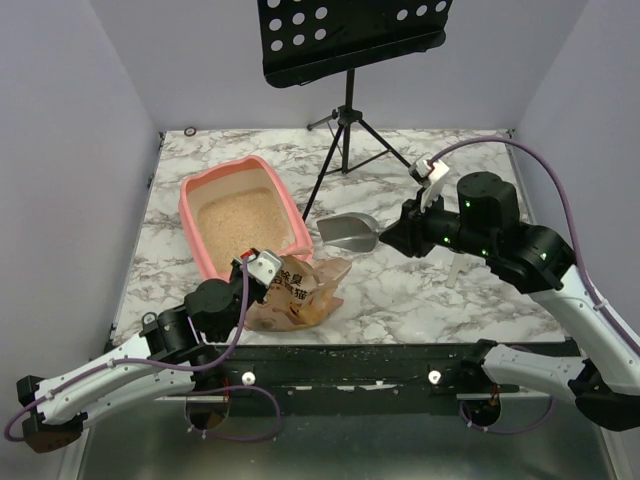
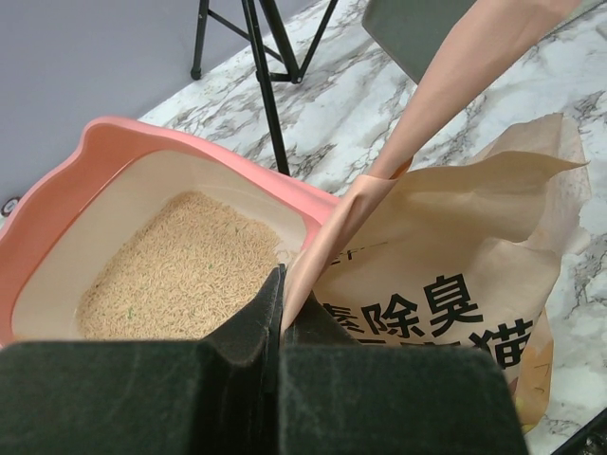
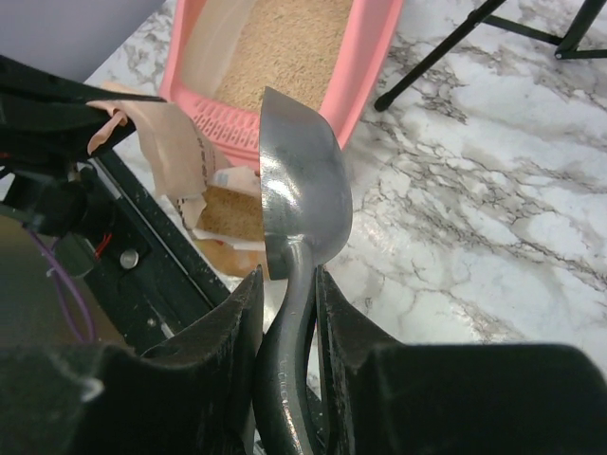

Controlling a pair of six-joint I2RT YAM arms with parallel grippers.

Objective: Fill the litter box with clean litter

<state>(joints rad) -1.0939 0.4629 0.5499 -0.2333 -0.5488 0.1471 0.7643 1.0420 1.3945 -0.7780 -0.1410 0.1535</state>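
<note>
The salmon-pink litter box [image 1: 192,205] stands at centre left with beige clean litter [image 1: 242,222] spread over its floor; it also shows in the left wrist view [image 2: 104,142] and the right wrist view [image 3: 375,38]. An orange-tan litter bag [image 1: 300,290] lies at the box's near end. My left gripper [image 2: 282,284] is shut on the bag's top edge [image 2: 322,246]. My right gripper [image 3: 287,280] is shut on the handle of a metal scoop [image 1: 350,230], held in the air right of the box, its bowl [image 3: 299,180] turned on edge.
A black music stand's tripod [image 1: 347,130] stands just behind and right of the box, one leg reaching down toward the scoop. The table's near edge [image 1: 340,345] runs along the front. Purple-grey walls close in left, right and back.
</note>
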